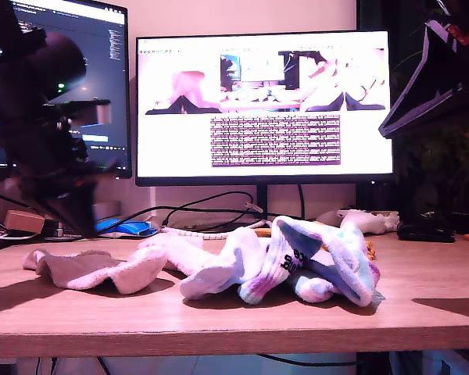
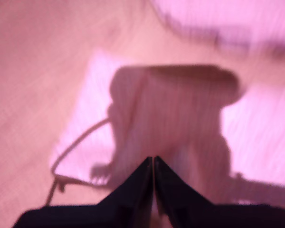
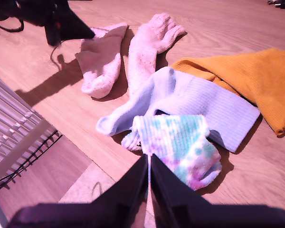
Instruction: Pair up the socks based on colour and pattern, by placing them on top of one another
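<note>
My first end effector [image 2: 153, 164] and my second end effector [image 3: 148, 161] are both pinched closed, empty — socks [image 1: 219, 262] heaped mid-frame on the desk [image 1: 422, 301] in the exterior view.

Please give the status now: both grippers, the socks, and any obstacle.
My first gripper shut, empty, over bare table. My second gripper shut, empty, above the tie-dye sock. Socks unpaired. No obstacle seen.
</note>
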Robot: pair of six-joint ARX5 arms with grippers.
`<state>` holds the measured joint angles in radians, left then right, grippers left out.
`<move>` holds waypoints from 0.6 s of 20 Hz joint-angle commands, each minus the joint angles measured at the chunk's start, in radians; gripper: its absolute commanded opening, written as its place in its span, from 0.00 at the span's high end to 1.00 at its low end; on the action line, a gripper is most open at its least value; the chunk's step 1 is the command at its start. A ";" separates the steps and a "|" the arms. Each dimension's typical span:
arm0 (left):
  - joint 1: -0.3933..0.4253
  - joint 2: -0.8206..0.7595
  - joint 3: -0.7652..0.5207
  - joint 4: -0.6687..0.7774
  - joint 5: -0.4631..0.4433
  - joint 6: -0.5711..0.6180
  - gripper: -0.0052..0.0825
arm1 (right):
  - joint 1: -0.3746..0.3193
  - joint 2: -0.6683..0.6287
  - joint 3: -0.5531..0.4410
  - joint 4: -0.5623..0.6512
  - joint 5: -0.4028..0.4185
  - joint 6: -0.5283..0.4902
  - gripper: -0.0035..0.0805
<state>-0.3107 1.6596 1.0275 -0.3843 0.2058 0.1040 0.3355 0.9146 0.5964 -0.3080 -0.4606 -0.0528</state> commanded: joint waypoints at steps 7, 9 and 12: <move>-0.056 0.120 -0.021 0.047 0.187 -0.095 0.96 | 0.005 0.010 -0.005 0.011 -0.001 -0.001 0.97; -0.077 0.161 -0.021 0.067 0.184 -0.114 0.96 | 0.005 0.010 -0.005 0.011 -0.001 -0.001 0.97; -0.114 0.187 -0.021 0.044 0.180 -0.123 0.96 | 0.005 0.010 -0.005 0.010 -0.001 -0.001 0.97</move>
<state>-0.4057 1.8130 1.0290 -0.3149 0.3904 -0.0200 0.3355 0.9150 0.5964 -0.3065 -0.4606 -0.0528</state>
